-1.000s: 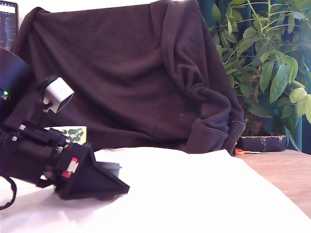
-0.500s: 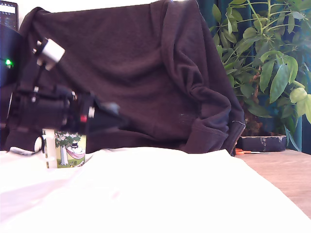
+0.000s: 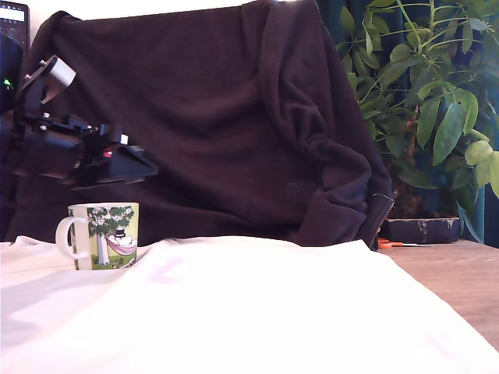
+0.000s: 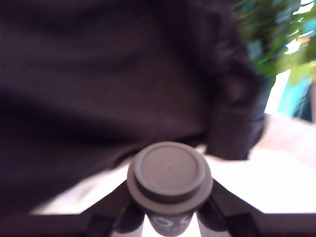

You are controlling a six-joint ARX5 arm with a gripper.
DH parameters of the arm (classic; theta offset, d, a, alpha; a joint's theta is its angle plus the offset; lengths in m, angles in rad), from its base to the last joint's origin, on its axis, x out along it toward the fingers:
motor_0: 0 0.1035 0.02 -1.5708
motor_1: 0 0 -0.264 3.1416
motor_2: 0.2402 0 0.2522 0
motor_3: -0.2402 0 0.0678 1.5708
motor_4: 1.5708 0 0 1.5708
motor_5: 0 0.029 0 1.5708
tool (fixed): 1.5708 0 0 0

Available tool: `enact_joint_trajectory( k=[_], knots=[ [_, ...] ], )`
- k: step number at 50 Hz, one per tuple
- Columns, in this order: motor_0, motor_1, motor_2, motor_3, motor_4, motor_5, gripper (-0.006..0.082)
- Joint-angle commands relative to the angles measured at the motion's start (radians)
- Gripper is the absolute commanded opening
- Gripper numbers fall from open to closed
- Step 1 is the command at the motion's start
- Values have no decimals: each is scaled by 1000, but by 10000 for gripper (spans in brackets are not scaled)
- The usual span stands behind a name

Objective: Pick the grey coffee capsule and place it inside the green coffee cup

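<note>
My fingers are clamped on the capsule, one on each side of its body below the lid. Wrist view: grey lid faces the camera, flat top with a stepped rim, tiny dot at centre. Part of a white ring mark shows on the body under the lid. Capsule sits straight between the fingers, no visible tilt. That view is motion-blurred.

Exterior view: arm is up in the air at that view's left, roughly level, fingers pointing toward that view's right. The capsule itself is not discernible there, dark on dark.

Cup stands upright on the white cloth at the exterior view's left, white handle toward that view's left edge, tree and pink hammock print facing the camera. My fingers are above it and a little toward that view's right, well clear of the rim, not touching. Can't see inside the cup from this angle.

Cloth covers most of the table; bare wood shows at the exterior view's right. Dark fabric is draped behind as a backdrop, filling most of both views. Leafy plant stands at the exterior view's right, and shows as a green blur in the wrist view.
</note>
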Motion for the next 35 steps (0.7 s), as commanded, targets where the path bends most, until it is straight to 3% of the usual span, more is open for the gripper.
enact_joint_trajectory(
  k=[1,16,30,35],
  knots=[
    [18,-51,35,-106,-9,-5,128],
    [55,-109,154,-495,-124,47,129],
    [54,-108,155,-578,-160,59,137],
    [54,-108,155,-594,-170,59,221]
  ],
)
